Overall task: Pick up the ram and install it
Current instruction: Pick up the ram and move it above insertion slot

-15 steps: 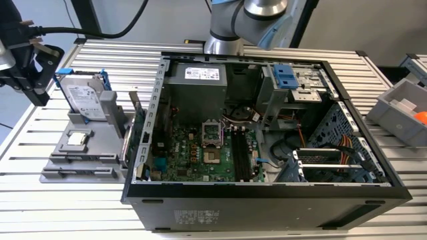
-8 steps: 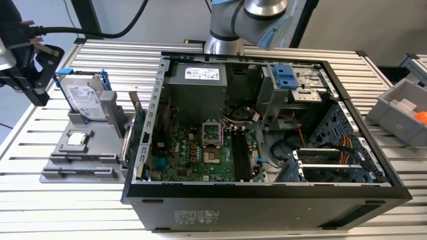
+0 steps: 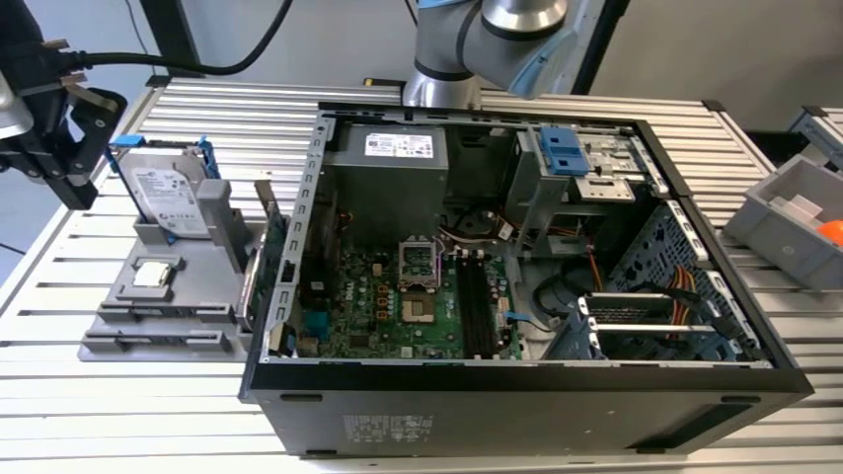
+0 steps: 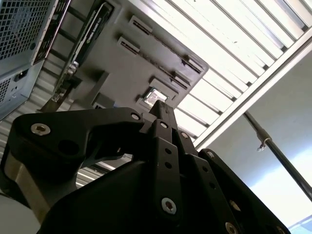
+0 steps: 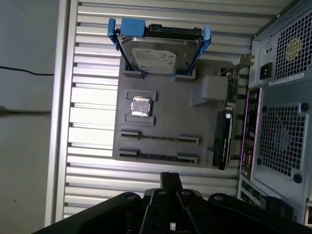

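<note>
My gripper (image 3: 73, 188) hangs high over the table at the exterior view's left, above and beside the grey parts holder (image 3: 197, 316). Its black fingers meet at the tip in both wrist views (image 4: 162, 113) (image 5: 170, 179), with nothing seen between them. In the first wrist view the holder (image 5: 170, 117) lies below, and a thin dark strip, apparently the ram (image 5: 158, 157) seen edge-on, sits in the slot row nearest my fingertips. The open computer case (image 3: 527, 380) shows its motherboard with long black memory slots (image 3: 472, 306).
On the holder stand a silver hard drive in a blue frame (image 3: 172, 197), a small square chip (image 3: 152, 276) and a green card with a metal bracket (image 3: 264, 262) against the case wall. Grey bins (image 3: 791, 212) sit at the exterior view's right. The arm's base (image 3: 448, 59) rises behind the case.
</note>
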